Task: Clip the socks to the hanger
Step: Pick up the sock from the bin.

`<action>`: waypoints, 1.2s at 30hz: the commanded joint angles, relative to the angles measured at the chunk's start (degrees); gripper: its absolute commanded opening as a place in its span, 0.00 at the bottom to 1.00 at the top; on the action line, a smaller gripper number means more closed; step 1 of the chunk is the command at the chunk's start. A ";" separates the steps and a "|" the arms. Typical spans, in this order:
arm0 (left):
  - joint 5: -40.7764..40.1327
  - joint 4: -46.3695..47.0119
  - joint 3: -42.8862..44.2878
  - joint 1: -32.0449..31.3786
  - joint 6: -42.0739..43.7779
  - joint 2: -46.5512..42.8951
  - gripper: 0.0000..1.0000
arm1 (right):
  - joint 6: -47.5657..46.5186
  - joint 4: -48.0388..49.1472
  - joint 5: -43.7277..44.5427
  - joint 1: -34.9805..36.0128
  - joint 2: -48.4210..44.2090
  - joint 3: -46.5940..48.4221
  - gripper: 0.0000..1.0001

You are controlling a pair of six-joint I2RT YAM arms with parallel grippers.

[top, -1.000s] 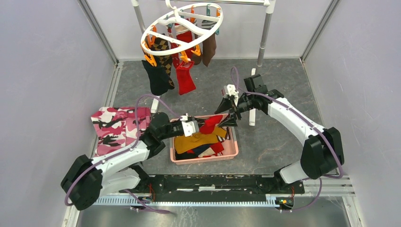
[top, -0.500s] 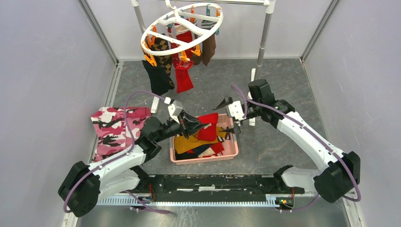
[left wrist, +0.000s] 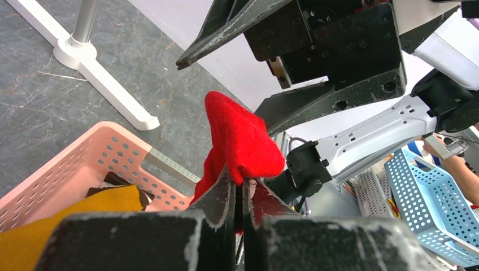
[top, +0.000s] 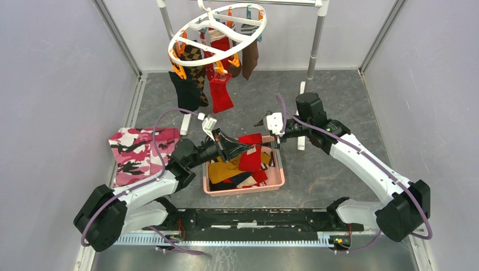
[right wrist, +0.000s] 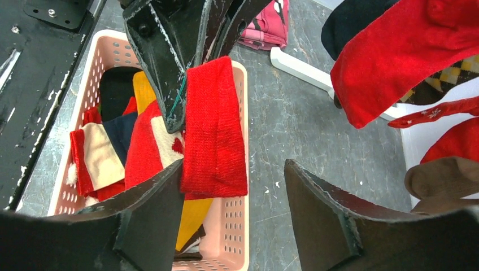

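Jaws of the left gripper (top: 244, 148) are pinched tight on a small red knitted sock (top: 249, 156). It hangs from them over the pink perforated plastic basket (top: 243, 190) at the centre of the overhead view, where more socks (right wrist: 107, 152) in mustard, red, navy and cream lie heaped. Jaws of the right gripper (top: 269, 133) stand wide apart just beside it; in the right wrist view the red sock shows in the gap between them. At top centre, well apart, the white round plastic drying hanger (top: 216, 29) carries black, argyle, red and brown socks on its clips. A pink camouflage cloth (top: 135, 152) lies at the left.
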 commanded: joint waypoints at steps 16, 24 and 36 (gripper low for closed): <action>4.59 0.80 0.94 0.37 -0.58 1.28 0.22 | 4.68 0.90 0.16 0.39 -0.07 1.87 0.15; 7.30 -4.95 -1.31 1.25 19.58 -2.42 0.47 | 3.79 -4.33 -1.73 -0.40 0.90 4.72 0.00; -1.25 0.90 -6.65 1.25 39.25 -14.49 1.00 | 0.02 -10.13 -6.14 -1.72 2.20 7.15 0.00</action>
